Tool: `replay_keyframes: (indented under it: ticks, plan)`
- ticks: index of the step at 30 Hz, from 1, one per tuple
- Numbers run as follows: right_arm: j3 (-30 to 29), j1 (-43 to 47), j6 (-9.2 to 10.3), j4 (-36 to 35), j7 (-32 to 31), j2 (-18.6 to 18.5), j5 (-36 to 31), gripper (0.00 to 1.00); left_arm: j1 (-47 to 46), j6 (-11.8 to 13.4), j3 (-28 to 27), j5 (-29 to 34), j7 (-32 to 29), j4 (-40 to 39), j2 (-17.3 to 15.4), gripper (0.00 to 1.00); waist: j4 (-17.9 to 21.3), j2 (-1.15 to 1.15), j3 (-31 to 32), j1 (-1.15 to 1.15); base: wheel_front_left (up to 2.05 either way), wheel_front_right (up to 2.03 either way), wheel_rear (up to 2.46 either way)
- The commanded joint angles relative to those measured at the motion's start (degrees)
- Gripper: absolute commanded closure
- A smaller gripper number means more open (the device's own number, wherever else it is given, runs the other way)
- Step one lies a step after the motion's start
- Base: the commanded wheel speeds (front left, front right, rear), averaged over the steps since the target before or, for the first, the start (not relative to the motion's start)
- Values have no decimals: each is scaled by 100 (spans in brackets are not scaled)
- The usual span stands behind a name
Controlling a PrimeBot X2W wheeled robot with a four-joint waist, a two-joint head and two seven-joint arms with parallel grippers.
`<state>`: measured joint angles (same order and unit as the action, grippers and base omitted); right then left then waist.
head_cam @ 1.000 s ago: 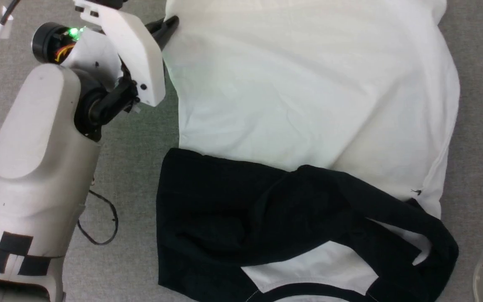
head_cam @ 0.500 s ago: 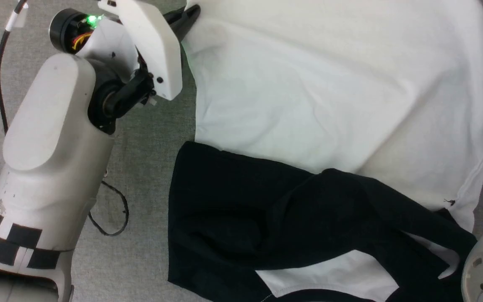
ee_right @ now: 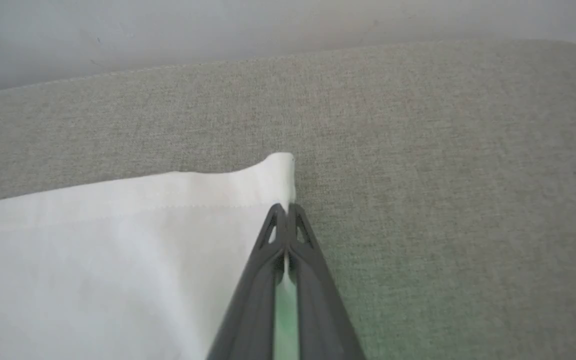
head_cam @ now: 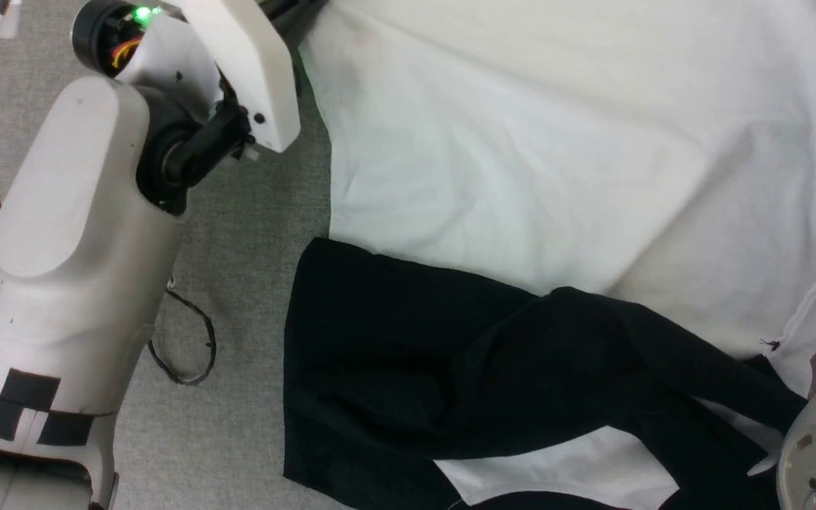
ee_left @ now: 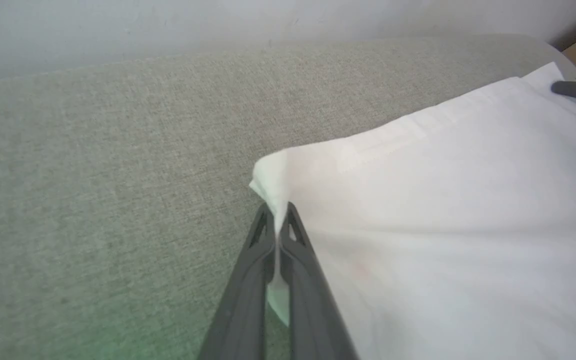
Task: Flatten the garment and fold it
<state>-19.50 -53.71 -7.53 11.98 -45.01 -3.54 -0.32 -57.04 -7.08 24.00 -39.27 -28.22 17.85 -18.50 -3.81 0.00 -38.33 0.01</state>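
Both jaws pinched shut on far hem corners of soft white shirt with black sleeves [head_cam: 521,177]. Sleeves [head_cam: 486,368] lie rumpled across body; body fold pending.

We see the garment [head_cam: 521,177] white over its torso, its sleeves [head_cam: 415,368] black. The hem corner between the dark grey fingers [ee_left: 250,280] of our left gripper [ee_left: 279,215] is white with a faint stitched line, and so is the corner at our right gripper [ee_right: 286,212] tips. Beyond both sets of fingertips the surface [ee_right: 418,125] is a mottled grey-beige weave, tinted green beside the fingers. Our left forearm [head_cam: 61,283] is pale with black checks.
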Motion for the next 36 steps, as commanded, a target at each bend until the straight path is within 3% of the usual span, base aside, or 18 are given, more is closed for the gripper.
replay_keyframes:
  ticks: [1, 8, 15, 21, 28, 36]
  plan:
    - [33, -77, 4, -36, 119, 13, 68, 100, -62, -30, -40, -7, 90, 16, -54, 100, 10, 0, 46, -1, 0, 0, 0]
    - [328, -55, 4, -249, 880, -158, 658, 100, -72, -35, -227, 94, 979, -199, -219, 100, 45, 0, 435, -1, 0, 0, 0]
    - [727, 756, 4, -705, 1354, -401, 1391, 100, 616, -39, -247, -76, 1629, -832, -496, 100, 109, 0, 1143, -1, 0, 0, 0]
    - [919, 2002, 4, -1374, 1615, -423, 2022, 100, 1858, -8, -248, -107, 2096, -1797, -813, 100, 116, 0, 1898, -1, 0, 0, 0]
    - [788, 3544, 4, -2364, 1565, -316, 2610, 100, 3609, 357, -313, -142, 2181, -3041, -1282, 100, 45, 0, 2583, -1, 0, 0, 0]
    - [496, 5119, 4, -3153, 1455, -34, 3094, 100, 5593, 716, -395, -604, 2247, -4105, -1551, 100, -35, 0, 3072, -1, 0, 0, 0]
